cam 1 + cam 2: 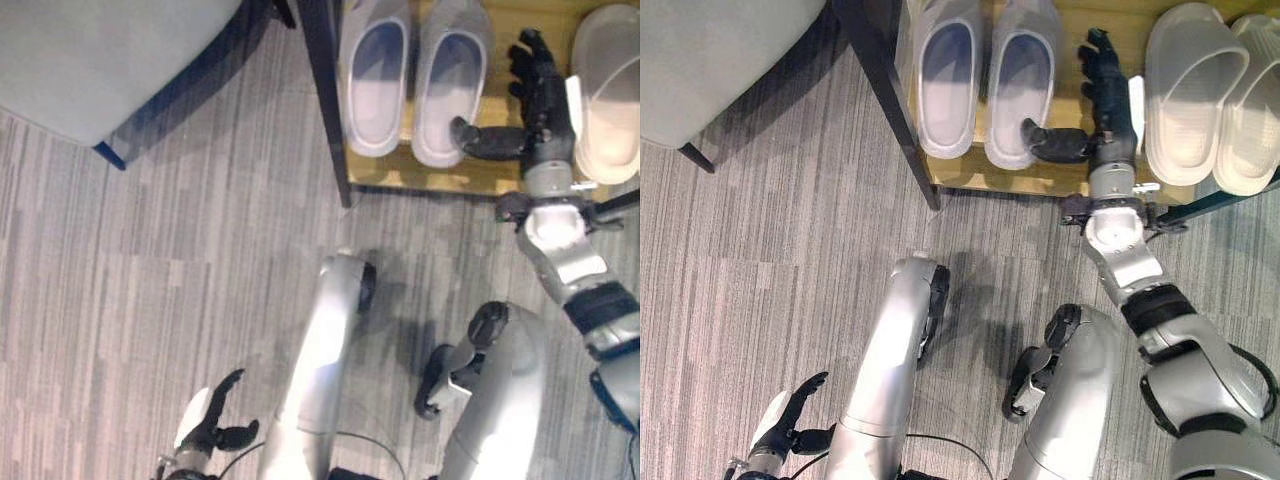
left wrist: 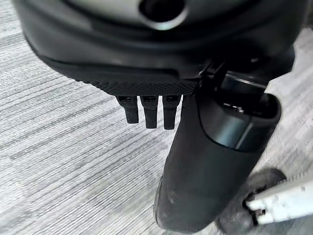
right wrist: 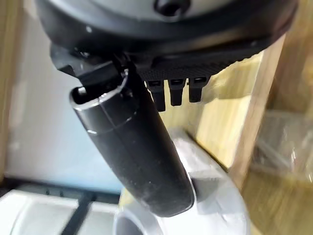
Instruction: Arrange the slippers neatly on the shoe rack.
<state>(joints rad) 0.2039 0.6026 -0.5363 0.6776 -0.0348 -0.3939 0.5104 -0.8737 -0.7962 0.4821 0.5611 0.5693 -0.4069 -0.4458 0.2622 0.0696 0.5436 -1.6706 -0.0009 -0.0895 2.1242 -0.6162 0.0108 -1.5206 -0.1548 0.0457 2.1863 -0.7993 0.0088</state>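
Two grey slippers (image 1: pixel 375 75) (image 1: pixel 447 80) lie side by side on the wooden shoe rack (image 1: pixel 500 175), toes pointing away. My right hand (image 1: pixel 540 95) is on the rack just right of the right grey slipper, fingers straight, its thumb (image 1: pixel 1055 142) touching that slipper's heel edge. In the right wrist view the thumb (image 3: pixel 137 152) stands over the grey slipper's rim (image 3: pixel 210 196). A pair of white slippers (image 1: pixel 1195 90) (image 1: pixel 1250 110) sits further right on the rack. My left hand (image 1: pixel 210 420) hangs low over the floor, relaxed and holding nothing.
A dark rack post (image 1: pixel 325 100) stands at the rack's left end. A grey upholstered seat (image 1: pixel 100 60) with dark legs fills the upper left. Striped grey carpet (image 1: pixel 150 280) spreads before the rack.
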